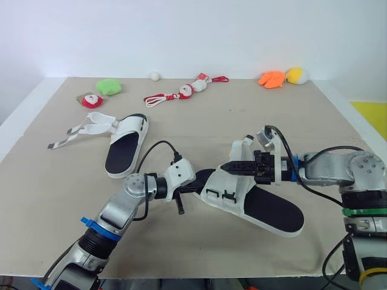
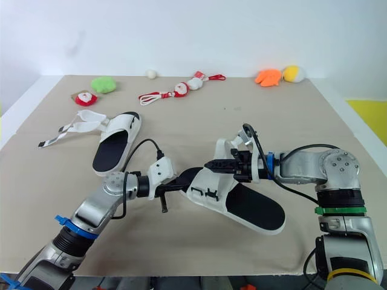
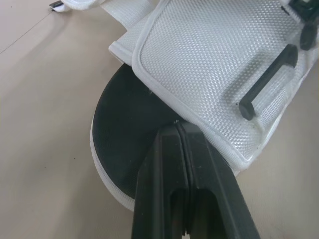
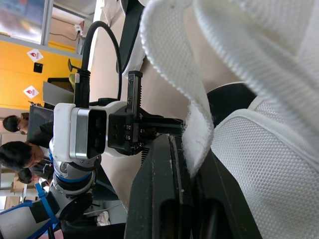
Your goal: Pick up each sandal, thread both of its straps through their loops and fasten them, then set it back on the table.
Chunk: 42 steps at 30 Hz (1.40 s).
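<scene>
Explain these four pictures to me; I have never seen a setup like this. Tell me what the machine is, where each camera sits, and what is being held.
This is a humanoid robot with two arms, each ending in two black fingers. The two wide pictures come from cameras in its head, looking down on a beige table. The two close pictures come from cameras on its wrists, looking along the fingers.

There are two white sandals with black soles. The far sandal lies with its straps loose. The near sandal sits between both arms.

The right arm's fingers are shut on a white strap. The left arm's fingers are shut, with their tips against the sandal's mesh flap. A green plush toy and other small toys line the far edge.
</scene>
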Tool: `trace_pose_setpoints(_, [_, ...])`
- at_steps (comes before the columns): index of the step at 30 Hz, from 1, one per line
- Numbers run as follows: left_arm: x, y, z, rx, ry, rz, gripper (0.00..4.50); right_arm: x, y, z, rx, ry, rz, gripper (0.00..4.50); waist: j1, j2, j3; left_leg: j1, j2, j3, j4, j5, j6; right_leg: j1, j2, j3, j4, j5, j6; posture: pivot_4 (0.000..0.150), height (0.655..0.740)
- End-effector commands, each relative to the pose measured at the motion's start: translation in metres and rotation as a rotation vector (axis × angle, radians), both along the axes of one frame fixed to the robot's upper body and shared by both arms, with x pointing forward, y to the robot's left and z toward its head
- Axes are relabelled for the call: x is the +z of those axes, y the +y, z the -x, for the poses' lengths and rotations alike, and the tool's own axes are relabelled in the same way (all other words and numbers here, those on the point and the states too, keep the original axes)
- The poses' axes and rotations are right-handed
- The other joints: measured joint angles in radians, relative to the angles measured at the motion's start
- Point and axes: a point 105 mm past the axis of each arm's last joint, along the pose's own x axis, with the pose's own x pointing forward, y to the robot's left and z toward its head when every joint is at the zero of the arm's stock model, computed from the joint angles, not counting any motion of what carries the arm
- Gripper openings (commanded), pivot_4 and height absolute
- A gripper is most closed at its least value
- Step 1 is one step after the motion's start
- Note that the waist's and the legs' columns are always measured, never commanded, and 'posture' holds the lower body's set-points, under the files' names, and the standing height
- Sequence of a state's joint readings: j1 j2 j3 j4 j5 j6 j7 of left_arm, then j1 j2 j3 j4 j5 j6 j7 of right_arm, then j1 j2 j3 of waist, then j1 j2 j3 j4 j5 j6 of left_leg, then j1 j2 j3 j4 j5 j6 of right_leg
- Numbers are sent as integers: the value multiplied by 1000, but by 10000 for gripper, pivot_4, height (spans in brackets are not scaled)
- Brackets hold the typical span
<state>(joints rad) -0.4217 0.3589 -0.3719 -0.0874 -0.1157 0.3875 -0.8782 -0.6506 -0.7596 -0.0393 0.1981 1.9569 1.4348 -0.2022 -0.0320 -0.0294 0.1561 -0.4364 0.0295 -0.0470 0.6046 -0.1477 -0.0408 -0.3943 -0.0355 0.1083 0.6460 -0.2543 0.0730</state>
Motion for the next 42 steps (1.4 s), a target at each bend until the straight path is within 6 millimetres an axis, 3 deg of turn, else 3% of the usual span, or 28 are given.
trace_pose_setpoints(1, [-33,-1,12,-20,103,-75,0,-1,2,8,28,-20,34,628,0,0,0,0,0,0,0,0,0,0,0,0,0,0,0,1500,7400])
trace_pose_setpoints(16, [-32,-1,11,-19,101,-73,0,-14,-1,19,-3,-52,161,628,0,0,0,0,0,0,0,-3,5,0,0,0,0,-3,0,1500,7400])
trace_pose_setpoints(30, [-33,-2,12,-20,105,-70,0,-3,17,19,-24,-145,112,628,-2,0,0,0,0,0,0,-3,5,0,0,0,0,-3,0,1500,7400])
trace_pose_setpoints(37, [-32,-3,12,-23,104,-69,0,-6,19,41,85,-169,170,628,-1,0,0,0,1,0,0,-3,5,0,0,0,0,-3,-1,1500,7400])
trace_pose_setpoints(42, [-32,-4,12,-23,103,-69,0,-12,12,46,80,-153,211,628,3,0,0,-1,-1,0,0,-3,6,0,-1,0,0,-4,-2,1500,7400])
